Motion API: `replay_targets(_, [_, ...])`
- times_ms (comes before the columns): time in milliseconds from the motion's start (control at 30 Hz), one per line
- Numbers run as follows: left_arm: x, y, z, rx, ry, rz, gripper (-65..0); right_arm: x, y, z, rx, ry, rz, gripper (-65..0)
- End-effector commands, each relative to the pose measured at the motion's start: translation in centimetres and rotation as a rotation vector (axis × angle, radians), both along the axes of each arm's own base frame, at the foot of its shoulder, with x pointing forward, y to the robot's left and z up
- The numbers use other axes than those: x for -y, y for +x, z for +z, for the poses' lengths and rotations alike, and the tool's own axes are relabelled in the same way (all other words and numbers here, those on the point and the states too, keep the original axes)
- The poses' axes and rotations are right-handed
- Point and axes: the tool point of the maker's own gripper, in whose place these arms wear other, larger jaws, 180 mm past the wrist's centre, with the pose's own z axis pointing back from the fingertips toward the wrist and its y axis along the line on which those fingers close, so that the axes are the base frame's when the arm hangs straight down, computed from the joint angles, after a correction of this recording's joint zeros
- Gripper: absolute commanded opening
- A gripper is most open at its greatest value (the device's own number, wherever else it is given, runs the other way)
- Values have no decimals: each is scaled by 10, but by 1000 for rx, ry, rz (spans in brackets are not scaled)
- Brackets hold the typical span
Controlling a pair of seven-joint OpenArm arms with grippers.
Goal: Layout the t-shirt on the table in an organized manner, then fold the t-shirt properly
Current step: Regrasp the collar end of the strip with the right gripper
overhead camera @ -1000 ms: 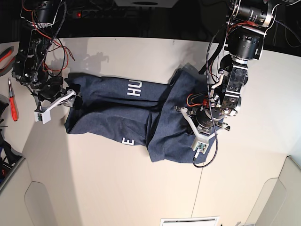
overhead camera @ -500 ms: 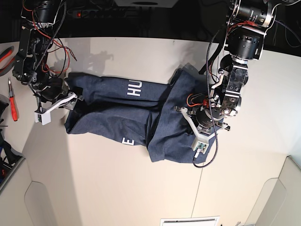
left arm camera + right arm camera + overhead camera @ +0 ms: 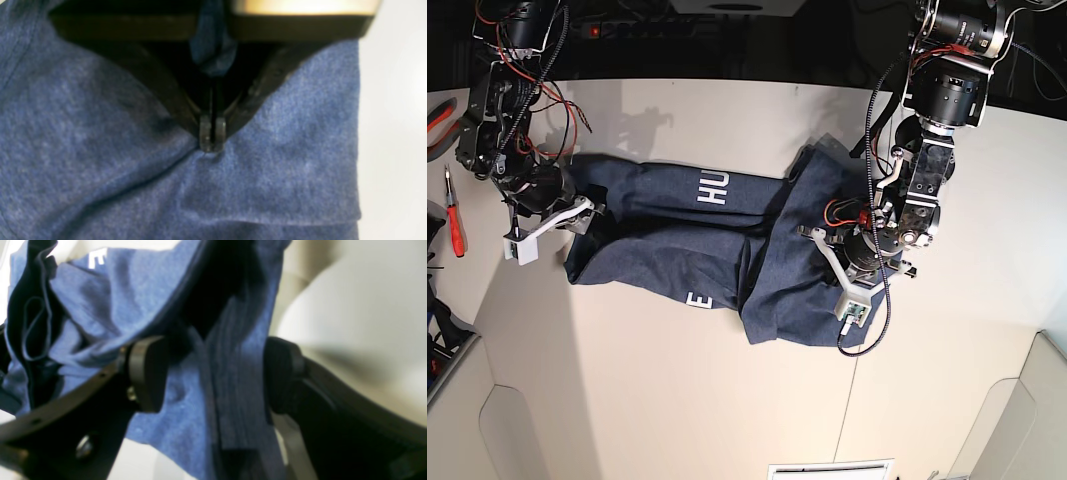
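Clenched tight, left gripper [image 3: 212, 138] with both tips pressed together and a pinch of the t-shirt [image 3: 727, 250] caught between them, cloth puckering toward the nip and a blue tuft showing up between the black fingers [image 3: 166, 86] behind it. In the base view, same gripper [image 3: 852, 262] low over the shirt's bunched end, the end farthest from the red screwdriver [image 3: 454, 218], with a bare strip of the table [image 3: 727, 400] just past the hem in the wrist view. Spread wide, right gripper [image 3: 213, 370] with its two dark pads [image 3: 148, 373] standing well apart and a hanging fold of blue fabric between them; left pad touching the cloth, whether the other pad touches it impossible to tell through the blur. No closed hold on that side. Seen from the base camera, right gripper [image 3: 562, 215] at the shirt's opposite end, the one nearest the screwdriver, right at the fabric edge. Shirt lying crumpled rather than flat across the middle of the off-white table, long axis running away from the screwdriver, folded over on itself with a thick overlapping flap at the far end. White lettering [image 3: 712, 187] partly readable as "HU" on the upper fold, a lone "E" [image 3: 699, 300] at the lower edge; the same "E" [image 3: 97, 257] visible near the top of the right wrist view.
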Motion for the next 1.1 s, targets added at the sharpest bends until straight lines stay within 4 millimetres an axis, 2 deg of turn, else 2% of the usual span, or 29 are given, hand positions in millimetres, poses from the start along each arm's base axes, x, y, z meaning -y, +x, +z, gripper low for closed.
replay_targets(0, [-1, -14, -12, -74, 29, -25, -650, 2, 7, 6, 29, 3, 5, -209])
replay_targets(167, [-1, -14, -12, -74, 29, -25, -650, 1, -2, -10, -18, 21, -3, -209])
replay_targets(400, [-1, -14, -11, -73, 29, -25, -650, -6, 0, -6, -4, 61, 2, -209])
replay_targets(633, [-1, -14, -12, -74, 29, -25, -650, -22, 0, -6, 7, 93, 16, -226])
replay_targets(667, [-1, -14, -12, -74, 29, -25, -650, -23, 0, -6, 8, 95, 16, -268])
replay_targets(700, [-1, -14, -12, -74, 29, -25, -650, -24, 0, -5, 9, 98, 15, -340])
replay_targets(800, [-1, -14, -12, -74, 29, -25, -650, -25, 1, -5, 12, 101, 14, -650])
replay_targets(967, [1, -13, -10, -67, 16, -22, -650, -29, 21, 13, 67, 147, 3, -650])
replay_targets(1067, [9, -9, 2, -37, -30, -17, -650, -33, 36, 28, 104, 180, 7, -650])
